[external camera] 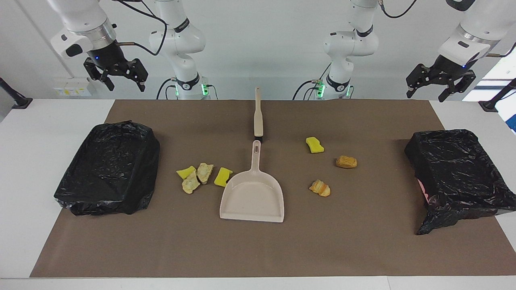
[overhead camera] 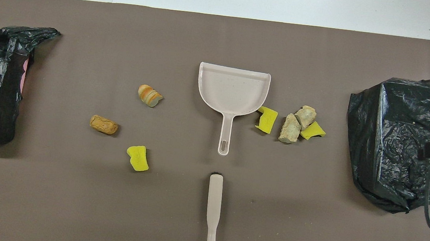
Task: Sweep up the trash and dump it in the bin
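While both arms hang raised with nothing in hand, you are at the very start: no tool is picked up and all the trash lies on the brown mat (external camera: 258, 249) that covers the tabletop (external camera: 52, 121). Nearest the robots, the right gripper (external camera: 123, 78) hovers spread open above the tabletop's edge at its own end, and the left gripper (external camera: 439, 82) hovers open likewise at the other end. Next comes the brush (external camera: 258, 114), lying with its handle toward the robots, then the dustpan (external camera: 253, 199) just past it, handle toward the brush, pan empty. Beside the pan toward the right arm's end sits a cluster of four scraps (external camera: 200, 175), one yellow piece touching the pan's wall. Toward the left arm's end three pieces lie apart: a yellow sponge (external camera: 314, 145), a brown lump (external camera: 346, 162) and a bread-like piece (external camera: 320, 188). A black-lined bin (external camera: 109, 169) stands at the right arm's end, another bin (external camera: 457, 173) at the left's. All trash is well apart from both grippers. Your next move, I judge, calls for the left gripper descending on the brown lump
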Robot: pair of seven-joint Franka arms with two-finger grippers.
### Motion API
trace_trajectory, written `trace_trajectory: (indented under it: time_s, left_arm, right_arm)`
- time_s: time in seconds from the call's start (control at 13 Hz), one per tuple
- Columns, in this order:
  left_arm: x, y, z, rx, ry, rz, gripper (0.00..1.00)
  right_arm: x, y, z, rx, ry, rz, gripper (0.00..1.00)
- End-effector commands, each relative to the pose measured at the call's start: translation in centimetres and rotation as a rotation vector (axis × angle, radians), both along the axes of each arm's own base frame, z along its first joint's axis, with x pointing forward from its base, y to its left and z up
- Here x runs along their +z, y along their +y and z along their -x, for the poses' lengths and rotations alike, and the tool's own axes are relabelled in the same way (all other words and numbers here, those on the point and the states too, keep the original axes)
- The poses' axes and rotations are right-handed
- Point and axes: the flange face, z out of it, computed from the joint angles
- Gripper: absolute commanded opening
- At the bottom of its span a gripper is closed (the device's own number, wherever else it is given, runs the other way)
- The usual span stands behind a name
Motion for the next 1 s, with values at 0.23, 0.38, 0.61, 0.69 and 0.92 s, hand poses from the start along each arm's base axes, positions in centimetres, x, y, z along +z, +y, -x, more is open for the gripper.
trace_trajectory:
  time_s: [0.23,0.38,0.61,0.69,0.92]
  left_arm:
    - [-0.4,-1.4,0.6,-0.015,-0.009,0.012,1.0]
    - [-1.2,-4.4,1.2,-0.068,0.01,0.011,1.0]
    - [-2.9,-11.5,3.4,-0.067,-0.02,0.018,1.0]
    - [-3.9,-14.6,4.9,-0.056,-0.01,0.017,1.0]
    - [-7.9,-23.2,9.8,-0.009,-0.009,0.023,1.0]
  right_arm:
    - [-3.5,2.0,-1.2,-0.017,0.018,0.023,1.0]
    - [-5.8,4.5,-3.6,0.018,-0.009,0.029,1.0]
    - [-9.2,7.4,-6.3,0.011,-0.024,0.028,1.0]
    - [-10.7,8.4,-7.1,0.009,-0.017,0.027,1.0]
    - [-15.6,11.5,-8.9,-0.034,0.032,0.016,1.0]
